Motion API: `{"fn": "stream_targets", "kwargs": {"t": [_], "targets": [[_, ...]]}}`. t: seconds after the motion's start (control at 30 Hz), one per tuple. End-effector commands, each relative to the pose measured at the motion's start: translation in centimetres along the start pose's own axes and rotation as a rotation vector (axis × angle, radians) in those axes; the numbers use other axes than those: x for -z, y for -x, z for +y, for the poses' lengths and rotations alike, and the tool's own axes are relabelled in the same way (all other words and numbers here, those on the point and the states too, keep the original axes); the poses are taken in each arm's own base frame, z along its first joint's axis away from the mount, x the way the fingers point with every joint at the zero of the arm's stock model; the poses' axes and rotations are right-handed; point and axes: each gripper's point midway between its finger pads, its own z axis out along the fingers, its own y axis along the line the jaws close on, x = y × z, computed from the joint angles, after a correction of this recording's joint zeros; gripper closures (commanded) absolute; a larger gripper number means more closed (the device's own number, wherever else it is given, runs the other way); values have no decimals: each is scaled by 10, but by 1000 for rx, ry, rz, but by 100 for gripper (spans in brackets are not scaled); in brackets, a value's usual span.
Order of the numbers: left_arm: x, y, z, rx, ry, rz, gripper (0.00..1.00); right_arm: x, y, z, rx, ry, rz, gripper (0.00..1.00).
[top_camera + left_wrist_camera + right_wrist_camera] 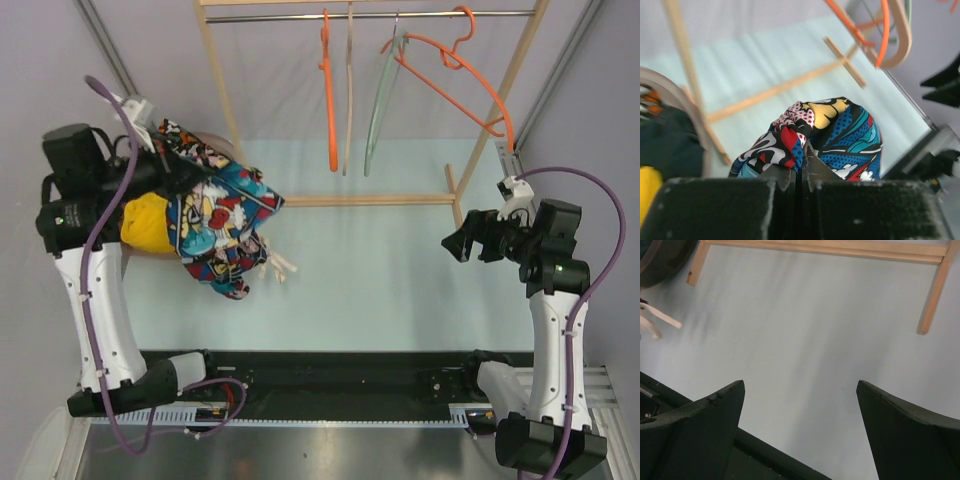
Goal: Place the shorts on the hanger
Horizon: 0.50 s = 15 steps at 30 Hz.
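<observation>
The comic-print shorts (228, 222) hang bunched above the table's left side, with the pale drawstring (276, 266) dangling at their lower right. My left gripper (183, 170) is shut on their upper edge. In the left wrist view the jaws stand closed with the shorts (835, 131) pinched at the left gripper's (803, 150) tips. The hanger (456, 72), thin orange rod with a curled hook, hangs tilted at the right end of the rail. Below it, my right gripper (456, 244) is open and holds nothing. The right wrist view shows only bare table between the right gripper's (800, 390) fingers.
A wooden rack (222, 95) stands at the back, its floor bar (825, 249) ahead of the right gripper. A thicker orange hanger (331, 95), a pale wooden one (348, 95) and a pale green one (380, 105) hang from its rail. A yellow garment (146, 222) lies under the left arm.
</observation>
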Motion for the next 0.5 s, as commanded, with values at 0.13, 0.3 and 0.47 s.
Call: {"fn": "stream_targets", "kwargs": {"t": [0.13,0.3,0.47], "targets": [[-38,-91,-55,-74,-305,187,100,3,3,6,10,27,-27,0],[-40,-81,-111,-135,-580,152,100,-1,4,4,-6,27,-16,0],[-32,-82,-108,-180,-634,180,100,-1,5,2,-1,21,-11,0]]}}
